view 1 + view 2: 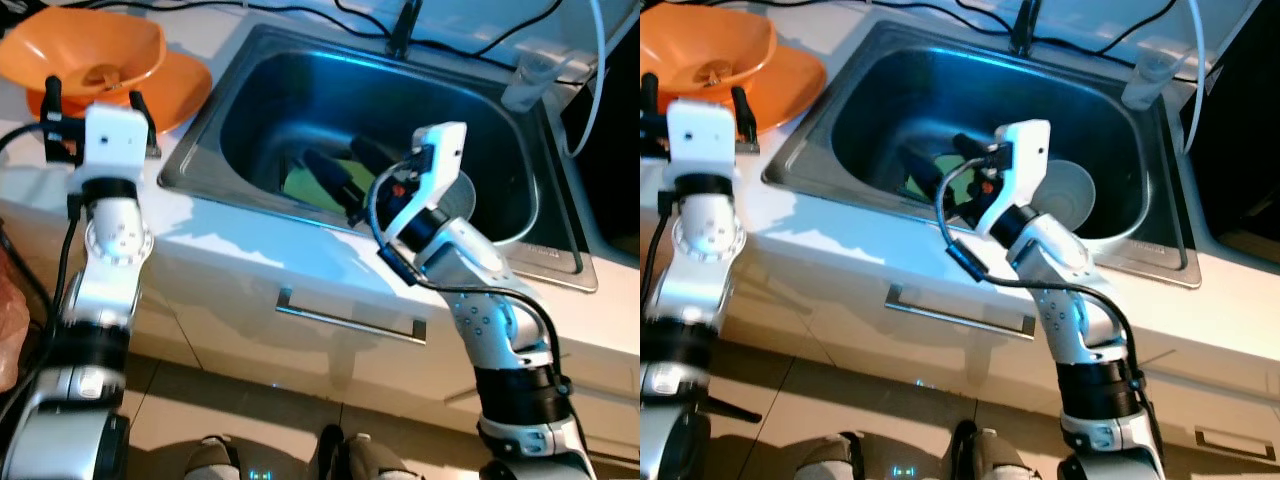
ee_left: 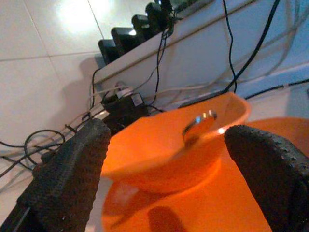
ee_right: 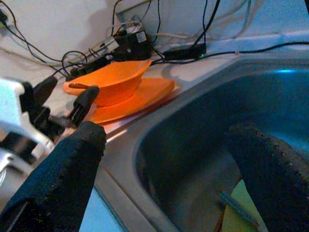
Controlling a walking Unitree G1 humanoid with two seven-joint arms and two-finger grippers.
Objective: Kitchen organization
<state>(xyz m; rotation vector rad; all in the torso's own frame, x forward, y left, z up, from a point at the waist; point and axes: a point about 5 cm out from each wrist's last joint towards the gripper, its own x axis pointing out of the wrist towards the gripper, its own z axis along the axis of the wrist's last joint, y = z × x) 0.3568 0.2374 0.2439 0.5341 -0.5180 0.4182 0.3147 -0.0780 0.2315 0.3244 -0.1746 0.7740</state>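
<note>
- Steel gave the scene its landmark: in the left eye view a steel sink sat sunk in a white counter. An orange bowl rested on an orange plate just beside the sink's left rim. The left gripper hovered near the bowl, fingers spread and empty.
- In the right eye view the right gripper hovered above the sink, with a green item on its floor. A pale bowl lay in the sink too, behind the arm. A clear cup stood at the sink's far right corner.
- The left wrist view showed both black fingers wide apart, framing the orange bowl, which held a spoon.
- The right wrist view showed that gripper's fingers parted and holding nothing above the sink's basin.
- Judged from this, tidying had barely begun: nothing was gripped, and dishes remained in and beside the sink.
</note>
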